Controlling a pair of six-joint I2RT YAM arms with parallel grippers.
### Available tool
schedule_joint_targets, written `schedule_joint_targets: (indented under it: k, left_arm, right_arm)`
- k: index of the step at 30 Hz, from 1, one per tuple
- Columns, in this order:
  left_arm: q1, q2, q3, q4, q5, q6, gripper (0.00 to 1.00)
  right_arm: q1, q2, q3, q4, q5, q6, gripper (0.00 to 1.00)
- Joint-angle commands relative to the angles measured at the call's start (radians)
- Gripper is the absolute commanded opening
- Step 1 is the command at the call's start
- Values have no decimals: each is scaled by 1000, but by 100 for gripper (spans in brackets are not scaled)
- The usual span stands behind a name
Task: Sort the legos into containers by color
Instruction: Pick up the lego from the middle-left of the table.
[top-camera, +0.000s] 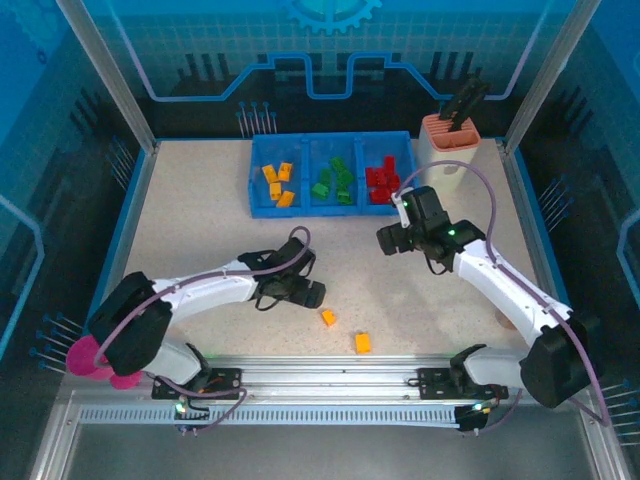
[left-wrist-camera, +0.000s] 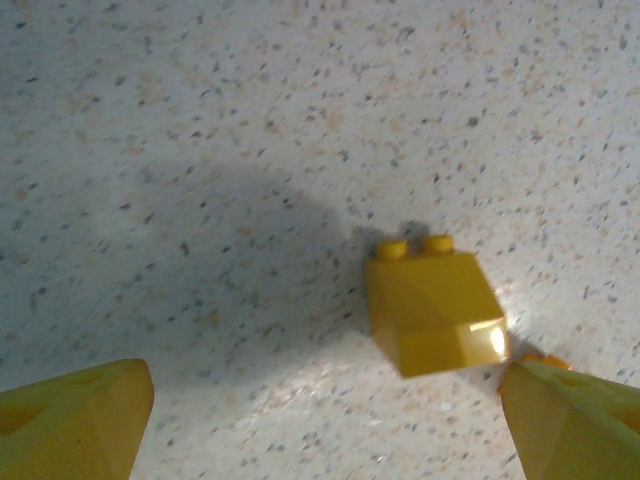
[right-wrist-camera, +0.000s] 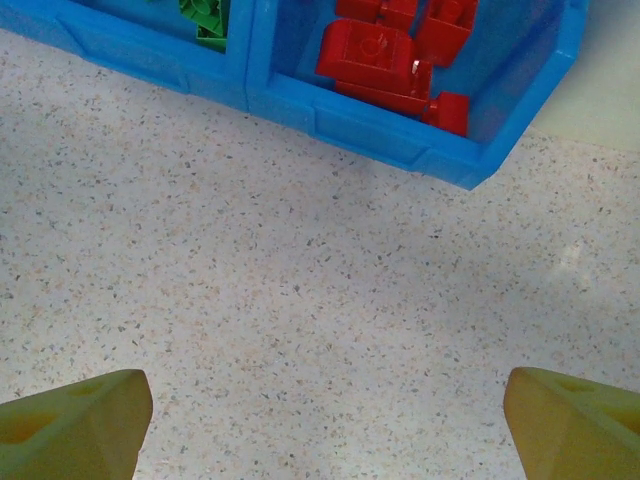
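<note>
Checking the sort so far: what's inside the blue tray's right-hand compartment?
Red legos, heaped together, lie in the right compartment; no other colour is visible there. Anything beneath the heap, or low behind its near wall in the right wrist view, is covered.

Speckled beige surface (top-camera: 200, 230); blue tray (top-camera: 330, 210); orange-yellow legos (top-camera: 277, 184), green legos (top-camera: 333, 182), red legos (top-camera: 380, 180); peach-and-white holder (top-camera: 450, 140), black tools (top-camera: 462, 103).

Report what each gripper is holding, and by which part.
Nothing is held. The left gripper is open above a loose yellow brick on the table; the right gripper is open, empty, near the blue tray.
</note>
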Motion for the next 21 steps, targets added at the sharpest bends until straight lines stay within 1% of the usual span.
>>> schedule_joint_targets:
  k: [1,6,10,21]
  left_arm:
    - [-18,50,52,23,38,-25,90]
    - [-28,113,90,17,56,-39,88]
    - [-35,162,122,-28,41,-58,85]
    - [-48,254,181,-84,45,-95,62]
  right_arm:
    - [-31,-27,-25,24,-25,9,92]
    - [-58,-33,-40,37,-44,-3,91]
    - [-78,-41,-54,44,-55,-15,91]
    - [-109,-48,-89,73,-83,-20,90]
